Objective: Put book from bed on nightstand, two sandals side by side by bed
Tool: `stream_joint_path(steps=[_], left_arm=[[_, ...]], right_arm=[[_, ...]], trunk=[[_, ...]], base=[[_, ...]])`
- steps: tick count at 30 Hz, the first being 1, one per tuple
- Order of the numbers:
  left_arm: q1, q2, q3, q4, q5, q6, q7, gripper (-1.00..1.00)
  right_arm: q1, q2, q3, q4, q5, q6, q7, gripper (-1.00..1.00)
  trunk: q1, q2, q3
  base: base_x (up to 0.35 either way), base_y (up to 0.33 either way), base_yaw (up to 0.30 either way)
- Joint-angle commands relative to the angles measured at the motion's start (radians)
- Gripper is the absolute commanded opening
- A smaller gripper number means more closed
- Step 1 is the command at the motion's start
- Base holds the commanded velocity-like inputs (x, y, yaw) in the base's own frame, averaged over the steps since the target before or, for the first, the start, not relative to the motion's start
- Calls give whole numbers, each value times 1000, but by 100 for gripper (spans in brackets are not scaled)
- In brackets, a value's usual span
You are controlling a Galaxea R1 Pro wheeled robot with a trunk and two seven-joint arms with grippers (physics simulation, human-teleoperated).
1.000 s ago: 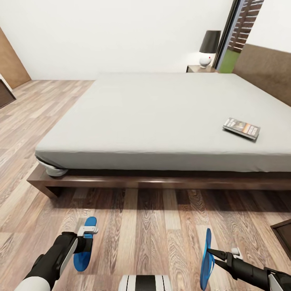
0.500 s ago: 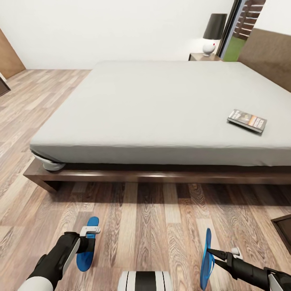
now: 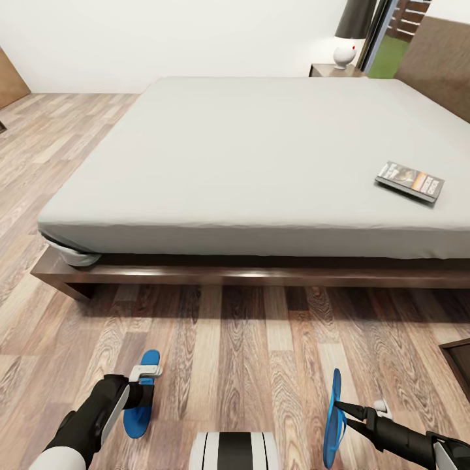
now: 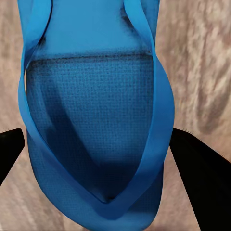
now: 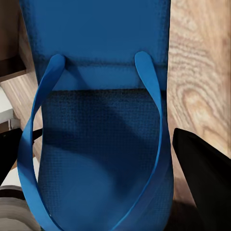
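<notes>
Each of my grippers carries one bright blue sandal above the wood floor, short of the bed (image 3: pixel 261 150). My left gripper (image 3: pixel 140 391) is shut on a sandal (image 3: pixel 145 391) held flat, strap up; up close, the sandal (image 4: pixel 96 120) sits between the dark fingers (image 4: pixel 202 178). My right gripper (image 3: pixel 341 410) is shut on the other sandal (image 3: pixel 334 418), held on edge; the right wrist view looks straight onto its sole and strap (image 5: pixel 96 120). The book (image 3: pixel 410 181) lies on the mattress near its right side. A nightstand (image 3: pixel 336 70) with a lamp (image 3: pixel 356 29) stands beyond the bed's far corner.
The bed's dark wooden frame (image 3: pixel 261 275) runs across in front of me, with plank floor (image 3: pixel 248 352) between it and my arms. A dark wooden piece (image 3: pixel 459 365) pokes in at the right edge. A brown headboard (image 3: pixel 440 52) rises at the far right.
The whole view has shifted: the bed sits higher in the picture, the camera having tilted down. Both grippers keep their sandals in the same pose.
</notes>
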Motion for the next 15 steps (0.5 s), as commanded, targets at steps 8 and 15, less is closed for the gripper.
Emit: stream_joint_path(steps=[8, 15], left_arm=[[0, 0, 4, -1, -4, -39, -6, -100], [1, -1, 3, 0, -4, -121, -3, -100]], right_arm=[[0, 0, -2, 0, -4, 8, 2, -100], [0, 0, -2, 0, -4, 8, 2, -100]], trunk=[[0, 0, -1], [0, 0, -1]], base=[[0, 0, 0], [0, 0, 0]])
